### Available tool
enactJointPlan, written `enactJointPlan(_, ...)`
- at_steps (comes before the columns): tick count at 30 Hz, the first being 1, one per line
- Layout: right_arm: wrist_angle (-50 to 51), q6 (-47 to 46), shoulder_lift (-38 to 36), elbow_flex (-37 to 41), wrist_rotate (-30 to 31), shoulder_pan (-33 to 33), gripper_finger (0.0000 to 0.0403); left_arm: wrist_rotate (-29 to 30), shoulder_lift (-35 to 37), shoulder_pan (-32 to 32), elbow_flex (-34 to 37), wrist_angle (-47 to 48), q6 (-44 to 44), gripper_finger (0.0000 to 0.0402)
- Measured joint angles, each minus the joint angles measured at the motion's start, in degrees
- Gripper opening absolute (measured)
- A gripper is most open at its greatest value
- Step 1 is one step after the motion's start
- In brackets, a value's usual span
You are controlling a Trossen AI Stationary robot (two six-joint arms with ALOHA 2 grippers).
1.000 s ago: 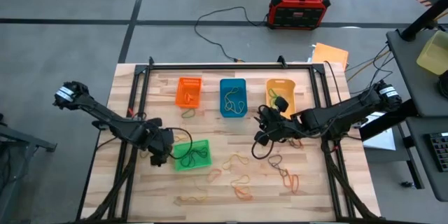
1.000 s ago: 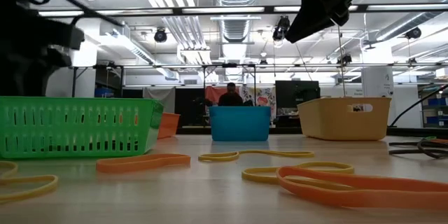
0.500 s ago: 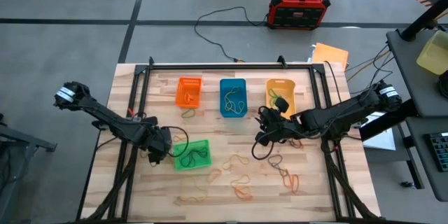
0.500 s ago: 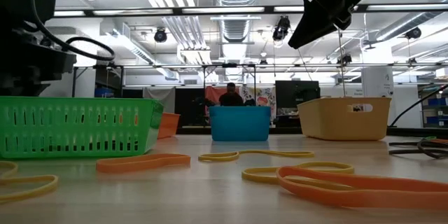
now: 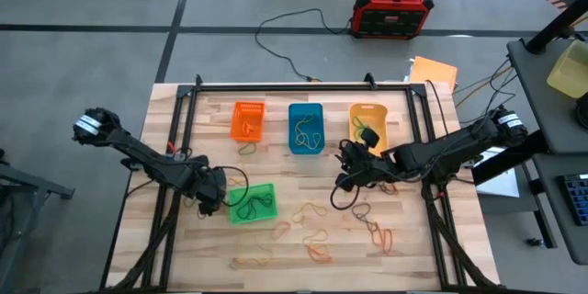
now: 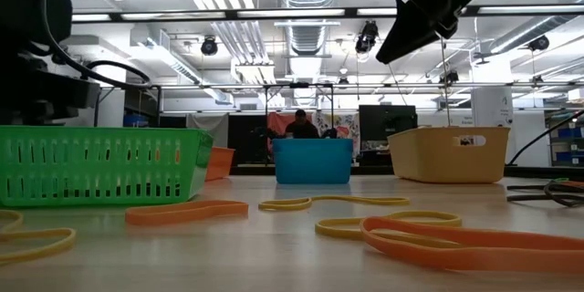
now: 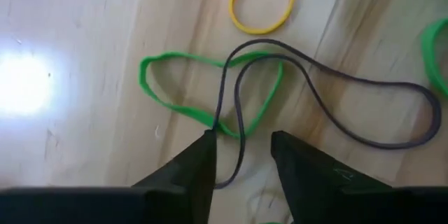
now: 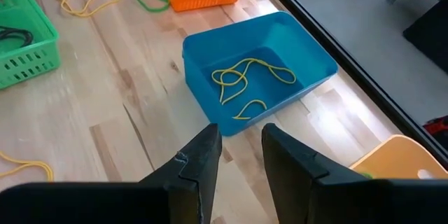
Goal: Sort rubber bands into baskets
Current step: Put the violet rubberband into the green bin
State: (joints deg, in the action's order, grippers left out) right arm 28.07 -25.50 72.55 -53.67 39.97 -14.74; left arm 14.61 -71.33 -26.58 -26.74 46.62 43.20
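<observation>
Directly before the left gripper's (image 7: 241,157) part-open, empty jaws, a dark band (image 7: 329,101) stretches lengthwise—crossing a green band (image 7: 182,101).

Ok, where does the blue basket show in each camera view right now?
High view: blue basket, middle of the back row, between the orange basket and the yellow-orange basket.
Low view: centre, far across the table.
Left wrist view: not in it.
Right wrist view: centre, yellow rubber bands inside.
Shared landmark: the orange basket beside it.
</observation>
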Motion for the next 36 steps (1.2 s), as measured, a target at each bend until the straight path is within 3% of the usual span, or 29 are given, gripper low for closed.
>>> enactJointPlan(7, -0.1, 0.0, 0.0, 0.7, 0.0, 0.0, 0.0093, 1.4, 0.2, 0.0, 0.1, -0.4, 2.4, 0.0012)
enactJointPlan(12, -0.1, 0.0, 0.0, 0.8, 0.0, 0.0, 0.0088, 1.3, 0.4, 0.0, -2.3, 4.1, 3.2, 0.0002)
enactJointPlan(25, -0.1, -0.4, 0.0, 0.9, 0.0, 0.0, 0.0100, 0.9, 1.0, -0.3, -21.0, 21.1, -0.7, 0.0000)
enactJointPlan(30, -0.1, -0.4, 0.0, 0.9, 0.0, 0.0, 0.0095, -1.3, 1.0, -0.3, -23.3, 24.1, 1.5, 0.0000)
enactJointPlan(36, -0.1, -0.4, 0.0, 0.9, 0.0, 0.0, 0.0086, -5.9, 0.8, -0.3, -20.6, 23.9, 1.9, 0.0000)
